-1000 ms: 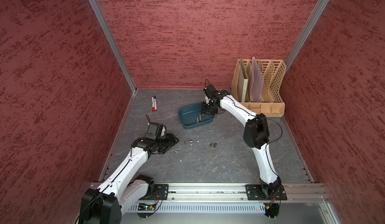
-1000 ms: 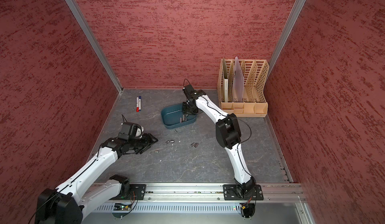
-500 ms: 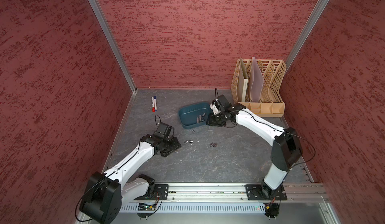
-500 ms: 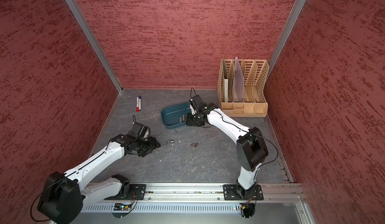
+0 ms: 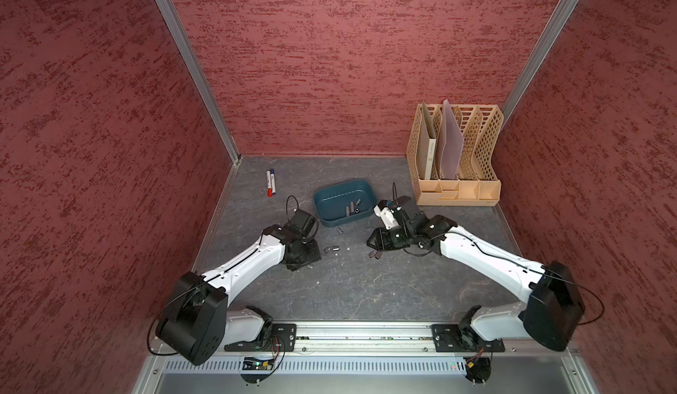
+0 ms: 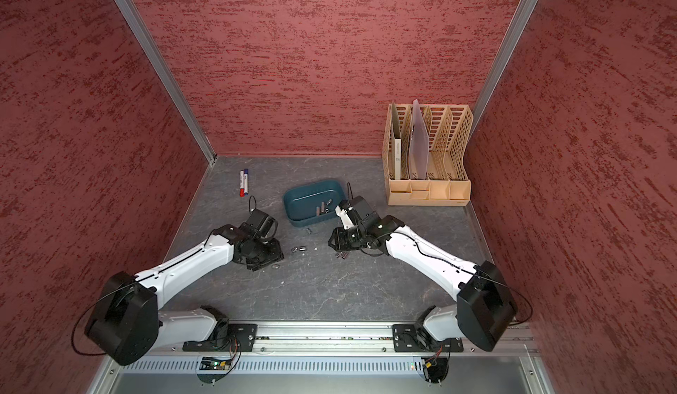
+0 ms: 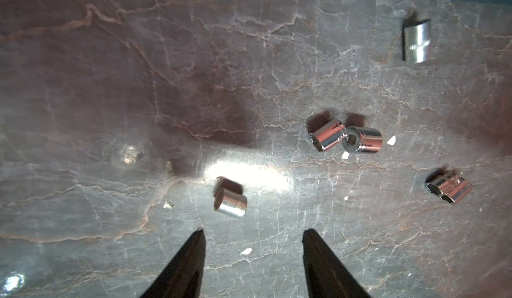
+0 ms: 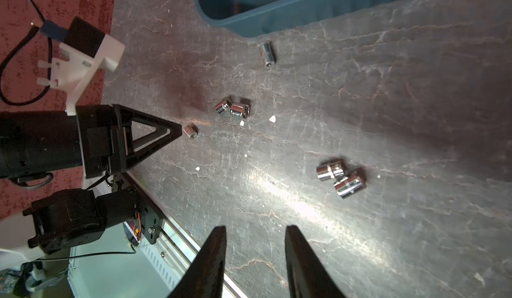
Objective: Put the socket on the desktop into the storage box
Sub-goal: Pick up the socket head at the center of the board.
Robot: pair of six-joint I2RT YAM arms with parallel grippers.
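Our left gripper [image 7: 254, 231] hangs spread and empty just short of a lone socket [image 7: 230, 205] on the desktop [image 7: 110, 88], lined up to straddle it, while right of the box [image 5: 346, 220], which holds several sockets [image 5: 351, 209], our right gripper [image 8: 255, 228], likewise parted and empty, faces a touching pair [image 8: 332, 169].

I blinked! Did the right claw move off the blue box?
Yes. The right gripper has pulled back from over the storage box toward the front rail, now beside the box.
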